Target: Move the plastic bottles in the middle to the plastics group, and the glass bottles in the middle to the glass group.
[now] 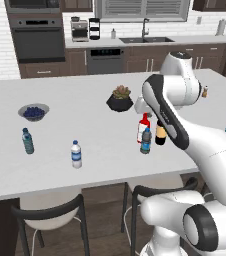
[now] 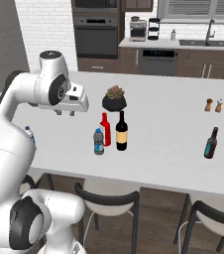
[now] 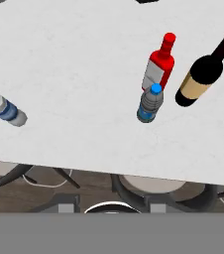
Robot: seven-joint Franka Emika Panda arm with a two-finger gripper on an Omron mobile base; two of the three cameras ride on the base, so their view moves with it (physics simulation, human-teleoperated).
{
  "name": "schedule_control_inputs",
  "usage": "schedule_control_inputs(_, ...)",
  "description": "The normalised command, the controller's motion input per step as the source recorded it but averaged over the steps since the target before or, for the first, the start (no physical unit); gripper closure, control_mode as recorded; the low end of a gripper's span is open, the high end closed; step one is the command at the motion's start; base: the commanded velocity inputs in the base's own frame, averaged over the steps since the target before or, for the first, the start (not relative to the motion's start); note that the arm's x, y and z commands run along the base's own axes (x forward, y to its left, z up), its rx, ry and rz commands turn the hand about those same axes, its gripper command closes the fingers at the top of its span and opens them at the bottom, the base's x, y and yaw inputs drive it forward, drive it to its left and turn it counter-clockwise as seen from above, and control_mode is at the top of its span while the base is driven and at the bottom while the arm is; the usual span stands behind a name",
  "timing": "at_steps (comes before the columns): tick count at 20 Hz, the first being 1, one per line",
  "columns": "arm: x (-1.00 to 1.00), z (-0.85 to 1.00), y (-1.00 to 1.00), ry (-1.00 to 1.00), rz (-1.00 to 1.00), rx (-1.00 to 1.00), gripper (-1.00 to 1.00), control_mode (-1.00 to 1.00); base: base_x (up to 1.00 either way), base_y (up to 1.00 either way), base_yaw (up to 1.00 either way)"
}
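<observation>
Grey-clear, the small plastic bottle with a blue cap [image 3: 150, 105] stands mid-surface, touching the red glass bottle with red cap [image 3: 160, 67] and beside the dark brown glass bottle [image 3: 201, 75]. I see my pincer [image 2: 66, 112] hanging above them, well apart; whether it is wide or narrow I cannot tell.

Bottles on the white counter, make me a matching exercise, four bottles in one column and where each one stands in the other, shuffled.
Things:
1. dark brown bottle
2. grey-clear bottle
3. dark bottle with a teal label
4. white water bottle

Places:
A. alone at the counter's right end
B. in front of the red-capped bottle
C. right-hand bottle of the middle cluster
D. left part of the counter, near the front edge

Pairs: 1-C, 2-B, 3-A, 4-D
</observation>
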Motion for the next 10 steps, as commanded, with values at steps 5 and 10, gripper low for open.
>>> schedule_control_inputs(5, 0.00, -0.30, 0.01, -0.02, 0.00, -0.05, -1.00, -1.00, 0.00, 0.00, 0.00)
schedule_control_inputs(10, 0.15, -0.75, 0.00, -0.13, 0.03, -0.15, -1.00, -1.00, 0.00, 0.00, 0.00)
